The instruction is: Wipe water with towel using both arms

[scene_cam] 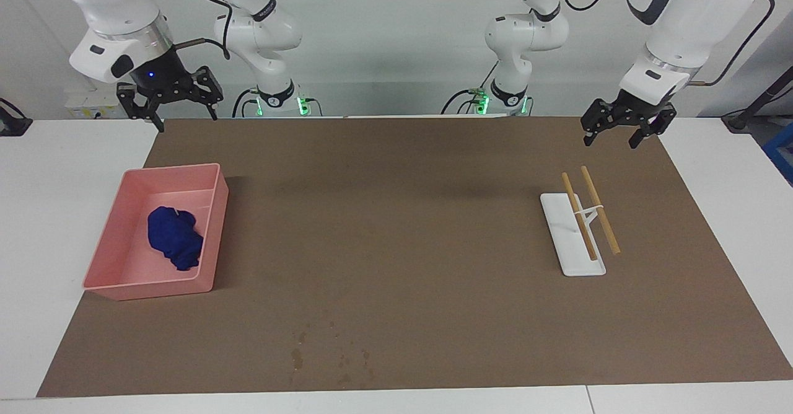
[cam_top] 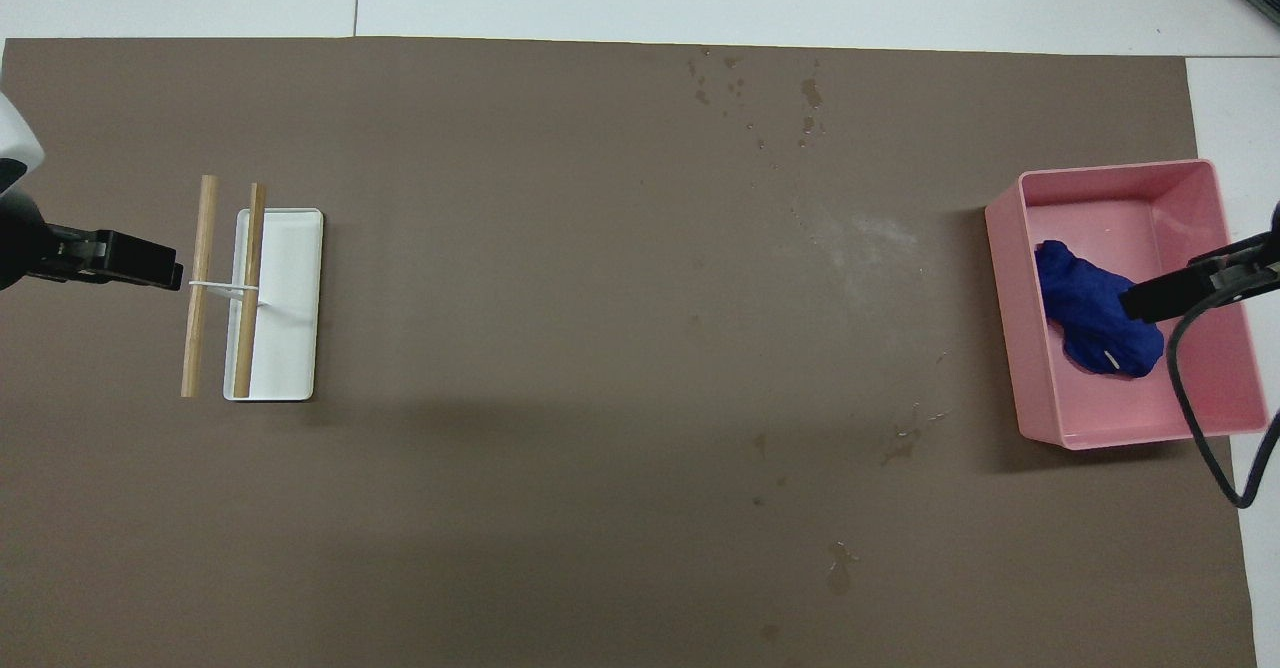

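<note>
The navy blue towel [scene_cam: 175,237] lies crumpled in a pink tray [scene_cam: 217,215] at the right arm's end of the table; it also shows in the overhead view [cam_top: 1085,313]. The water [scene_cam: 297,357] is a patch of small dark droplets on the brown mat near the edge farthest from the robots, seen from overhead too [cam_top: 808,93]. My right gripper [scene_cam: 179,115] hangs open and empty, high over the tray's end of the mat [cam_top: 1150,300]. My left gripper [scene_cam: 612,140] hangs open and empty, raised beside the wooden rods [cam_top: 160,270].
A white base [scene_cam: 567,259] carrying two wooden rods [scene_cam: 600,211] tied with a white band sits toward the left arm's end of the table [cam_top: 285,348]. A few more faint spots [cam_top: 900,443] mark the brown mat [scene_cam: 396,246] nearer to the robots.
</note>
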